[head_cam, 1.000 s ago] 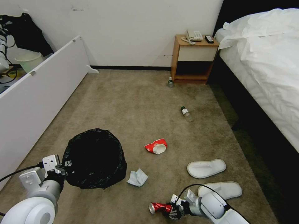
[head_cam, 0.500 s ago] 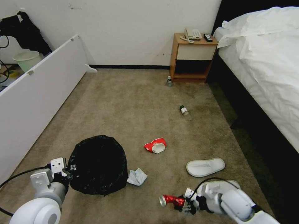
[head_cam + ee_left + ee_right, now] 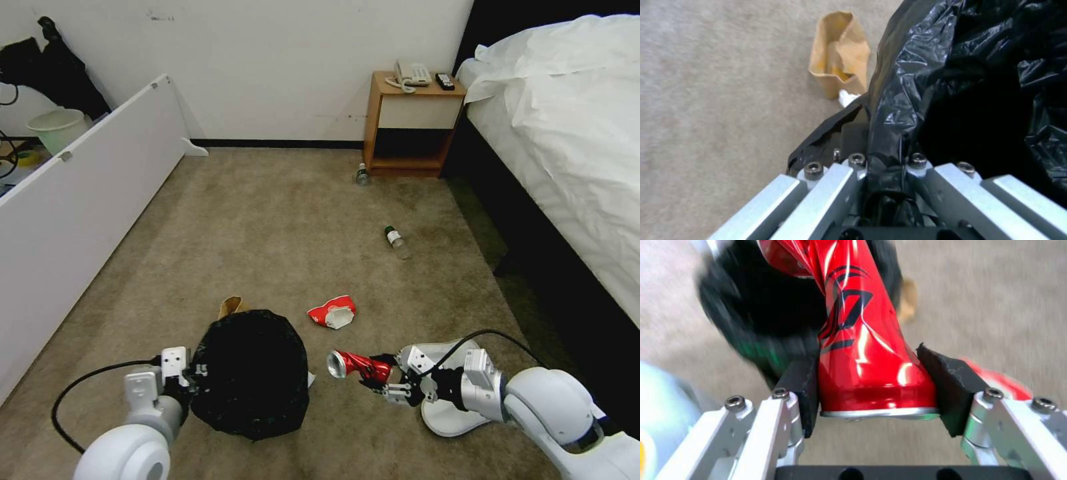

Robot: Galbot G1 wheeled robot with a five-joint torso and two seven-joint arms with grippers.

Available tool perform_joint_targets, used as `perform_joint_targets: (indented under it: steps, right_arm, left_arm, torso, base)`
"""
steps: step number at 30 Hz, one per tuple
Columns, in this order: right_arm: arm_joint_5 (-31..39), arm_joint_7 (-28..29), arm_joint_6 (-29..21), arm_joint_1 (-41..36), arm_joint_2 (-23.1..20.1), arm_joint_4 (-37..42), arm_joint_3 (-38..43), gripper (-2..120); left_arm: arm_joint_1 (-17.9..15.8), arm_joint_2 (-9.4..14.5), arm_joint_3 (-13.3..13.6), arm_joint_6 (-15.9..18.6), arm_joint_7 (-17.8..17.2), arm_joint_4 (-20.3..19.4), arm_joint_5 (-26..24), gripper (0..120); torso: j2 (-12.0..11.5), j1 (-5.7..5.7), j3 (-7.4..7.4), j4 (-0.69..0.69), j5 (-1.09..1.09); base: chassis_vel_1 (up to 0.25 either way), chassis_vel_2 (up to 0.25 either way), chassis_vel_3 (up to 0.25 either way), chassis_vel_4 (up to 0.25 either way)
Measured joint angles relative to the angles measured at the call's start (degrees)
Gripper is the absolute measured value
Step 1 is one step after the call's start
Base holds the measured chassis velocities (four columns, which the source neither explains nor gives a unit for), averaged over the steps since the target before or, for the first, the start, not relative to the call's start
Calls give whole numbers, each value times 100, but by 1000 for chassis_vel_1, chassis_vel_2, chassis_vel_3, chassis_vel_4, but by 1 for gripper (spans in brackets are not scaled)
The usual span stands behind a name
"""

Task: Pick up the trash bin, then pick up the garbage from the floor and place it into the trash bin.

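Head view takes in a short-pile beige carpet floor point(image 3: 280, 227), with a bed point(image 3: 567, 133) under rumpled white sheets along the right and a flat white panel point(image 3: 87, 187) slanting along the left. At the far wall stands a boxy wooden nightstand point(image 3: 410, 127). Near the robot sits the round trash bin point(image 3: 252, 373), its crinkly, glossy black plastic bag draped over the rim. The left tool point(image 3: 193, 373) is clamped on that bagged rim at the bin's left side; the left wrist view shows the plastic pinched between its pads. Just right of the bin, the right tool point(image 3: 383, 380) grips the base of a crushed, shiny red can point(image 3: 352, 364), lifted off the carpet, its open end pointing at the bin. Under the right arm lies a flat white slipper point(image 3: 453, 413). Beyond the bin lie a folded brown paper bag point(image 3: 231, 307) and a crumpled red-white wrapper point(image 3: 332, 312). Farther off, a clear bottle point(image 3: 398, 242) lies on its side, and another bottle point(image 3: 362, 175) rests by the nightstand.
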Motion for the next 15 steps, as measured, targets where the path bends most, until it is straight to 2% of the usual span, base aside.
perform_joint_targets:
  steps: [10, 15]
  right_arm:
    - [533, 14, 11, 354, 41, 423, -87, 51]
    - [946, 64, -15, 854, 87, 624, -368, 51]
  left_arm:
    - [-26, 7, 193, 0, 127, 34, -98, 1]
    - [22, 32, 391, 0, 225, -216, -167, 1]
  torso:
    - [0, 0, 0, 0, 0]
    - [1, 0, 0, 0, 1]
  base:
    - [0, 0, 0, 0]
    - [0, 0, 0, 0]
